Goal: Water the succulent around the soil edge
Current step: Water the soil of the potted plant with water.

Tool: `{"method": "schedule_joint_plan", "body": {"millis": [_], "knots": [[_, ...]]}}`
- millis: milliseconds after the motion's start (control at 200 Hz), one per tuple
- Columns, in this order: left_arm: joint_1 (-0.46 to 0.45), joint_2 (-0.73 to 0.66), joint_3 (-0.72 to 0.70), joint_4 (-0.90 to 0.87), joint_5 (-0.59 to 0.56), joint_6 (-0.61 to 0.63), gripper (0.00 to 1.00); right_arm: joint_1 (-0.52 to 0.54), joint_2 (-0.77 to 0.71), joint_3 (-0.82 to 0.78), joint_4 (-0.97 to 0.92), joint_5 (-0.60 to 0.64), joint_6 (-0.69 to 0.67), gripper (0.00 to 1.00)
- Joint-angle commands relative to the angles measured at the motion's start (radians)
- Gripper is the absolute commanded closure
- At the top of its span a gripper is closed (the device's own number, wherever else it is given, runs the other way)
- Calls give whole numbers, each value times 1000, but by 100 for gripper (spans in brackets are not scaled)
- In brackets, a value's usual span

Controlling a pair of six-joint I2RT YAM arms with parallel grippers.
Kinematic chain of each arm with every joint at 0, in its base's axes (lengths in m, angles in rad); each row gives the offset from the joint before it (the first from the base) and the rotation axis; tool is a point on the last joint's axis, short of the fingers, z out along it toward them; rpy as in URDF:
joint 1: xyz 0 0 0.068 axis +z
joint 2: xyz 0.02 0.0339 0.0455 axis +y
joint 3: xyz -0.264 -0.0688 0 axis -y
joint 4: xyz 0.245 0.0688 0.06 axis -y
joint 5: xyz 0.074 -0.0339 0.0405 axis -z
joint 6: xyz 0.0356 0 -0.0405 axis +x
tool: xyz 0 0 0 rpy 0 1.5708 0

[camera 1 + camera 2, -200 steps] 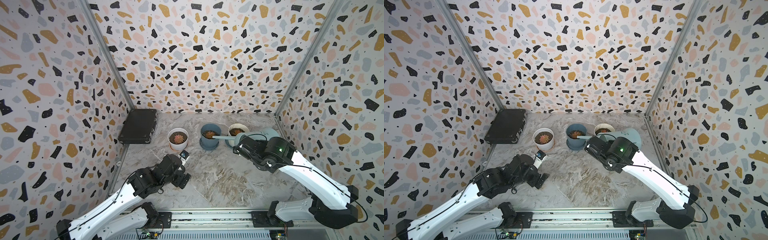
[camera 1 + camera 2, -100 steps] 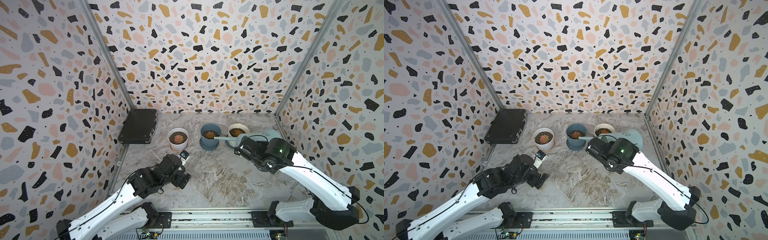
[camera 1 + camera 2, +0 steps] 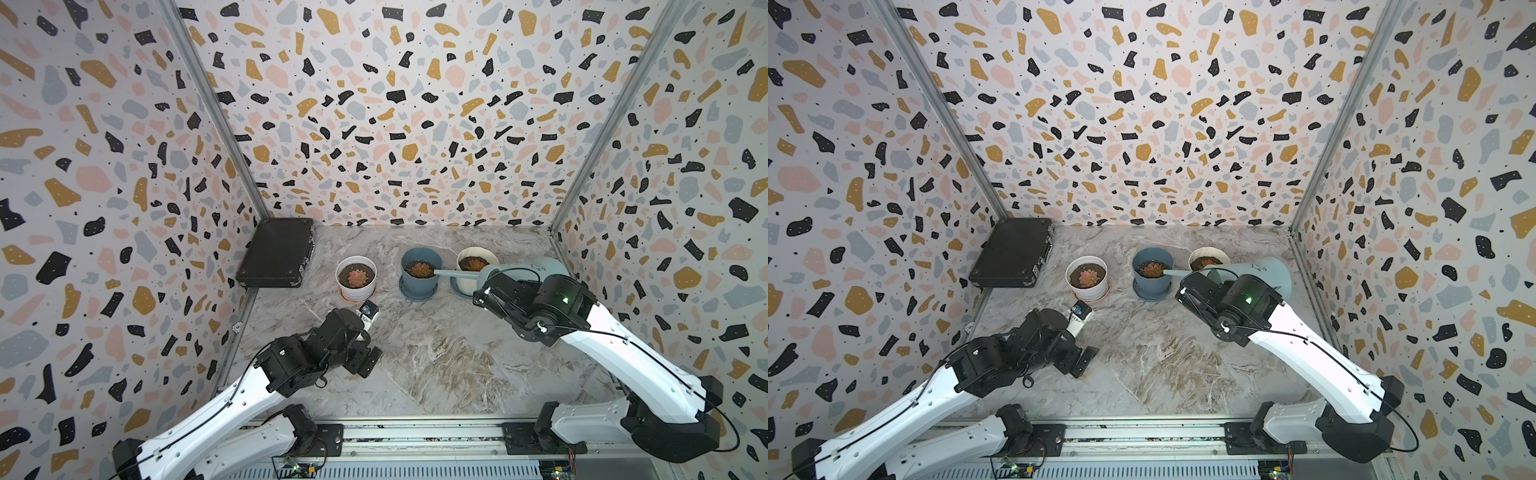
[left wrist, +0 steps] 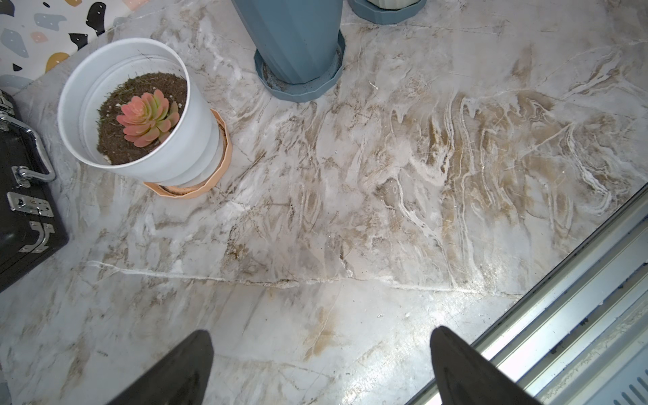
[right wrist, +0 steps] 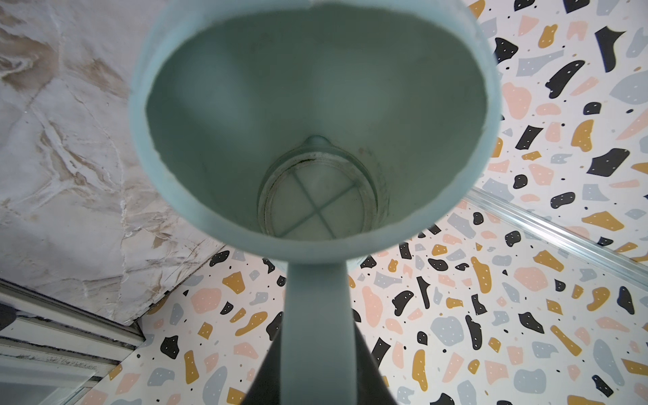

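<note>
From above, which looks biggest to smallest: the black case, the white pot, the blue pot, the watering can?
In a top view:
1. Black case
2. Watering can, partly hidden by the arm, so unsure
3. Blue pot and white pot look alike

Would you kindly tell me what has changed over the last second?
The watering can, shut in the right gripper, slid its spout tip slightly back across the blue pot, from the succulent toward the rim. The open left gripper and the other pots stayed put.

Both top views look down from high in front (sharing all the tabletop [image 3: 436, 353]); wrist cameras sit close.
</note>
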Motion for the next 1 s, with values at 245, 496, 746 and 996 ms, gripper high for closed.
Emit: {"method": "schedule_joint_plan", "body": {"millis": [245, 496, 746, 996], "knots": [[-4, -10, -3, 23, -3, 6, 1, -19, -20, 13, -224, 57, 16, 100], [-4, -10, -6, 25, -1, 4, 1, -30, -5, 24, -219, 60, 9, 100], [-4, -13, -8, 28, 0, 5, 0, -44, 23, 50, -203, 73, -7, 100], [-4, -16, -13, 35, 1, 5, 1, -56, 45, 81, -189, 80, -20, 100]]}}
